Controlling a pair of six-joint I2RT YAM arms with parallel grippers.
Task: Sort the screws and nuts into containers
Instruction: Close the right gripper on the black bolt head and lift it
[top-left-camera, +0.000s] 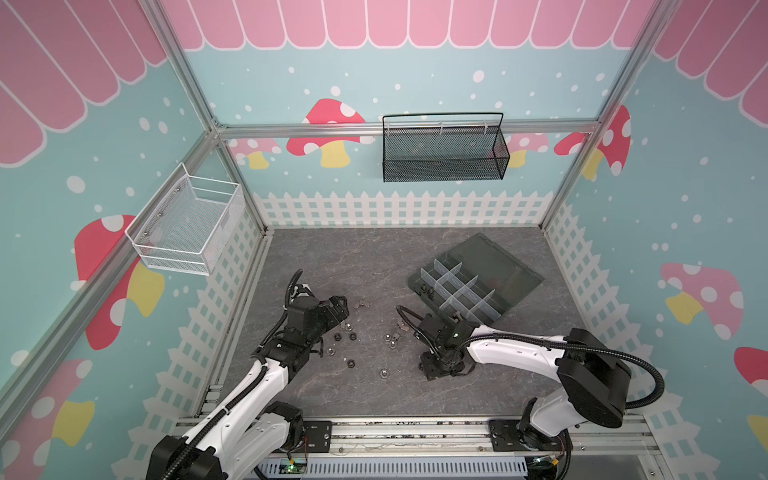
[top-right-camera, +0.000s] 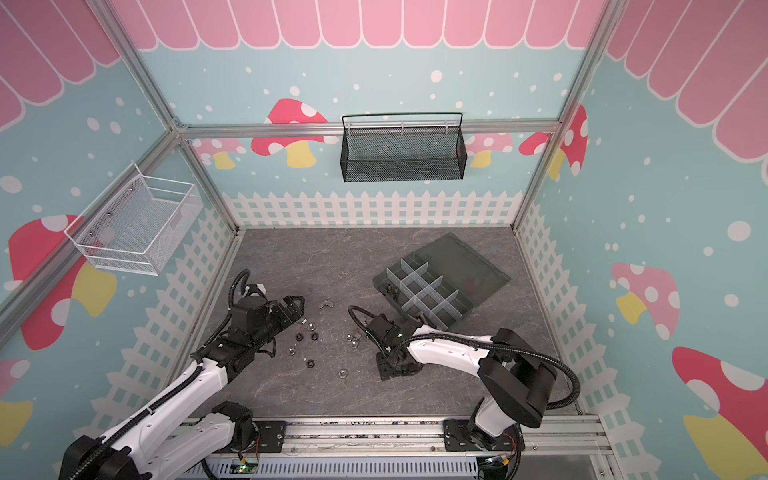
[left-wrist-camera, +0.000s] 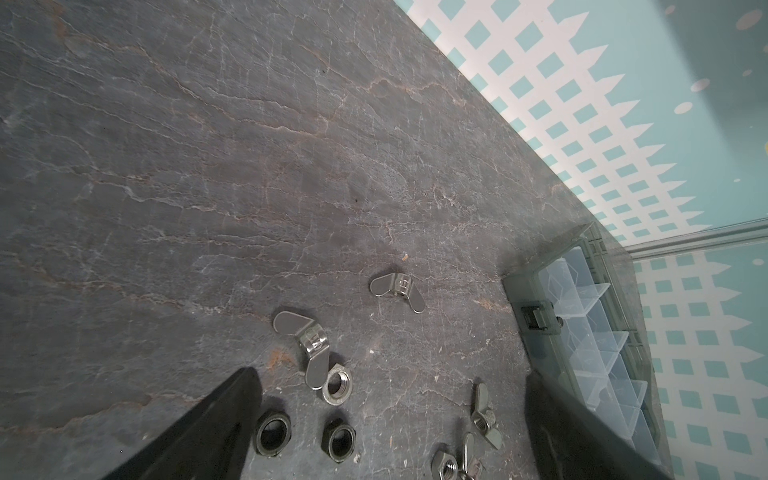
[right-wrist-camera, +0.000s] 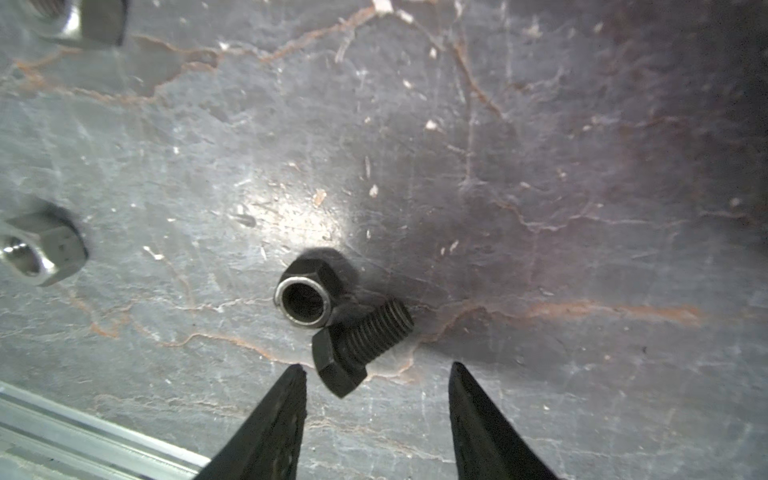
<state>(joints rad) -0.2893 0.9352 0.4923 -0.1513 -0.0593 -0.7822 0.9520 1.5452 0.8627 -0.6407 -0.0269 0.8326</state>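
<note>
Right jaws stood spread, nothing pinched, tips low over the counter (right-wrist-camera: 540, 166). A black hex bolt (right-wrist-camera: 353, 353) lay on its side between the two tips, with its head nearest them and close to one tip. Contact couldn't be made out. Its head rested against a black nut with a bright inner rim (right-wrist-camera: 305, 297), which lay flat and touched the bolt. Two silver hex nuts (right-wrist-camera: 37, 249) sat well off to one side.

Left jaws were spread wide too and empty, over a scatter of wing nuts (left-wrist-camera: 307, 349), a silver hex nut (left-wrist-camera: 338, 386) and two black nuts (left-wrist-camera: 272, 432).

The organizer box (top-left-camera: 469, 282) lay open on the counter, well apart from the bolt. Most compartments looked bare. A few dark pieces (top-left-camera: 426, 291) sat in an end one, too small to name.

Handling judgement: the bolt is probably steel, so rigid, not fragile and dense for its size. The round shank would roll if nudged. The best hold is likely across two opposite flats of the hex head, or square across the threads, which give some bite. The main risk is that closing skewed could squirt it out sideways or drag the touching nut along.
</note>
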